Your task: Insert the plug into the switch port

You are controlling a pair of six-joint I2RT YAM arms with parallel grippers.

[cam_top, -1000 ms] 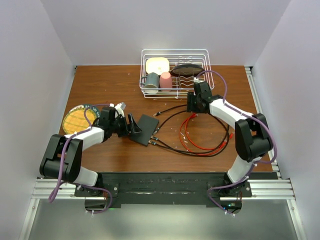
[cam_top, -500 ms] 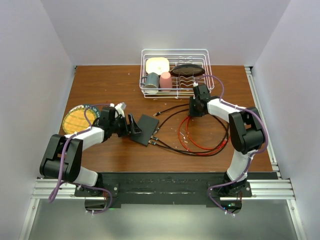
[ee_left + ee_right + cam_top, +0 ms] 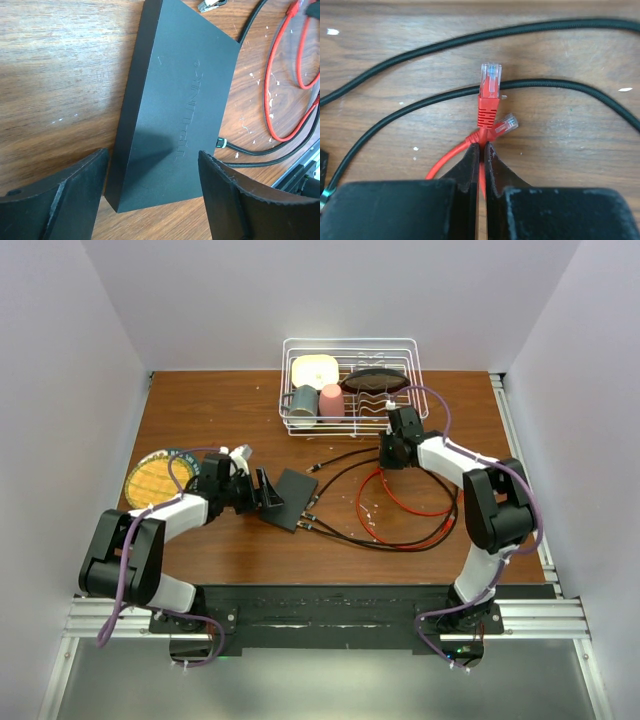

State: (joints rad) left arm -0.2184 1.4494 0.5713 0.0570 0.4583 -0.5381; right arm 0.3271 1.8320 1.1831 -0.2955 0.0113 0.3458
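Observation:
The switch (image 3: 185, 90) is a flat matte-black box lying on the wooden table (image 3: 200, 410), also visible from above (image 3: 290, 498). My left gripper (image 3: 152, 160) is open, with one finger on each side of the switch's near end and a gap at both sides. The red cable (image 3: 400, 510) loops across the table's right half. My right gripper (image 3: 481, 146) is shut on that red cable just behind its clear-tipped plug (image 3: 490, 82), which points away from the fingers. A second clear plug (image 3: 505, 123) lies beside it.
Black cables (image 3: 345, 535) run from the switch's right edge, one with a green-ringed plug (image 3: 222, 144). A wire dish rack (image 3: 350, 348) holding cups stands at the back. A round yellow disc (image 3: 152, 478) lies at the left. White specks dot the wood.
My right gripper has closed onto the red cable behind its plug, and the red loop has shifted slightly. The left arm and the switch have not moved.

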